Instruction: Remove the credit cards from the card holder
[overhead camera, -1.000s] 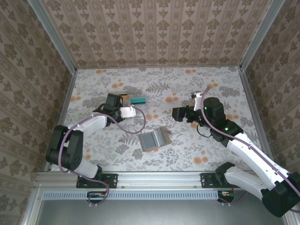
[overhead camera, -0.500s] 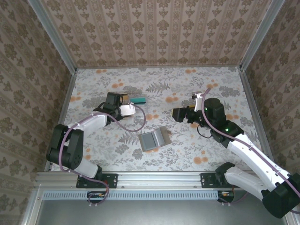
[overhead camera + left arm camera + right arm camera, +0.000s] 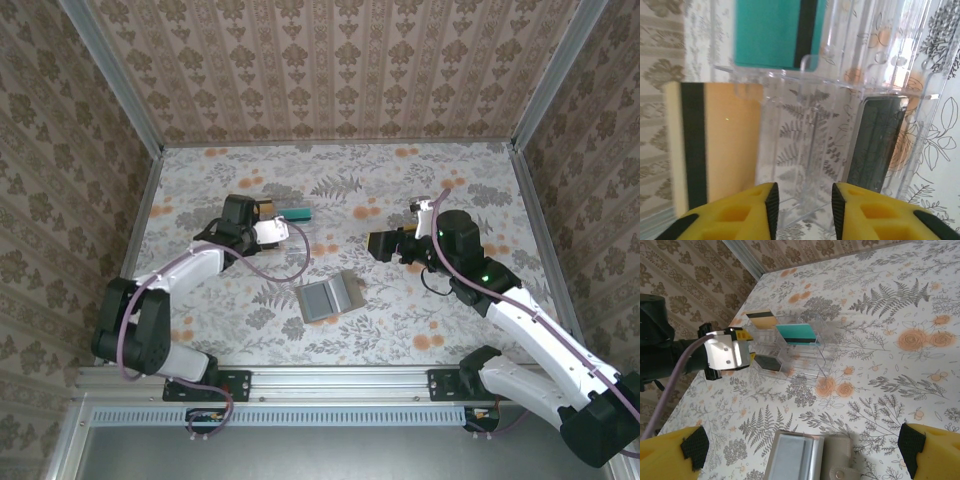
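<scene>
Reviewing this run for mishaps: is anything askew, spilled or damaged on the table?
Nothing stands out. The card holder lies open and flat, merely turned at an angle. The teal card, yellow card and dark card stand in or against the clear tray; nothing looks spilled or damaged.

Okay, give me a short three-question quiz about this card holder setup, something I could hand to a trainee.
1. True or false: the flat grey-brown bifold card holder lies open, bluish-grey inside facing up.
2. How many cards sit in the clear plastic tray? A one, B three, C five.
3. Fill in: the right gripper is ___ (open or shut).

Key
1. True.
2. B: a teal card with a dark stripe, a yellow card with a black stripe and a dark card.
3. Open; its yellow fingertips stand wide apart in the right wrist view.
</scene>
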Motion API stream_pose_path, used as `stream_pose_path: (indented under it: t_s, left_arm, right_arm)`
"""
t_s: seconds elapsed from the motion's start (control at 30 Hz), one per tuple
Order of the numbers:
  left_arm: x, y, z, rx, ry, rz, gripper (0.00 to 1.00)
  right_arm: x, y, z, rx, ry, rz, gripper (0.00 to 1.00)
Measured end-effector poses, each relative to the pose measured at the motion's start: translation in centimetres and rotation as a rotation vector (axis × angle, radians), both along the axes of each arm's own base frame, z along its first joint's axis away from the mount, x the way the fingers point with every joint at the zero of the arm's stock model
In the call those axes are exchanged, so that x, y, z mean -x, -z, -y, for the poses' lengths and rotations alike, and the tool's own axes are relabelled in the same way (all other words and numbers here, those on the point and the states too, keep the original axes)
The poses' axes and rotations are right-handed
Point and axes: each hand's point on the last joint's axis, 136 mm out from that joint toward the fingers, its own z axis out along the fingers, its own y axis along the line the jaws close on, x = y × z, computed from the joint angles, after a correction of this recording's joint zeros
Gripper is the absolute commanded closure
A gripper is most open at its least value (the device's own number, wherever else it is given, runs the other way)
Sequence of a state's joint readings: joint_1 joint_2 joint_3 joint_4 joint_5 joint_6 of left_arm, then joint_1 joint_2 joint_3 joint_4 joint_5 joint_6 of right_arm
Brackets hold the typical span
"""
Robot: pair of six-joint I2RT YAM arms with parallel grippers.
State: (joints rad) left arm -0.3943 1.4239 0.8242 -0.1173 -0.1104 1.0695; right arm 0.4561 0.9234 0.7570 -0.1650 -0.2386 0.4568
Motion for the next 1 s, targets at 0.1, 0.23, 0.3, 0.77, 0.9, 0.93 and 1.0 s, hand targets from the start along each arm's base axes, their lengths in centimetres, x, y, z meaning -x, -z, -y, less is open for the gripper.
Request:
stream_pose_path:
  t_s: [0.1, 0.23, 0.3, 0.77, 0.9, 0.93, 1.0]
  left_arm:
    - [0.7, -1.3, 0.5, 0.031, -0.01, 0.014, 0.53]
    - [2.2, -2.8, 1.6, 0.089, -0.033, 0.018, 0.42]
    - [3.1, -3.7, 2.3, 0.147, -0.057, 0.011, 0.38]
    - [7.2, -8.7, 1.9, 0.813, -0.674, -0.22, 0.46]
    - [9.4, -6.7, 2.4, 0.972, -0.854, -0.334, 0.47]
    - [10.2, -5.8, 2.7, 0.998, -0.888, -0.37, 0.46]
    - [11.9, -3.9, 3.2, 1.03, -0.952, -0.439, 0.47]
  right_arm:
    - [0.0, 0.3, -0.2, -0.007, -0.004, -0.019, 0.0]
    - [-0.3, 1.7, -0.7, -0.003, -0.019, -0.069, 0.0]
    - [-0.5, 2.6, -1.0, 0.006, -0.02, -0.099, 0.0]
    - [0.1, 8.3, -6.2, 0.176, -0.149, -0.321, 0.31]
    - [1.1, 9.9, -8.0, 0.223, -0.214, -0.353, 0.57]
    - [1.4, 10.5, -8.4, 0.235, -0.227, -0.365, 0.61]
    - [1.9, 11.6, -9.1, 0.258, -0.251, -0.386, 0.63]
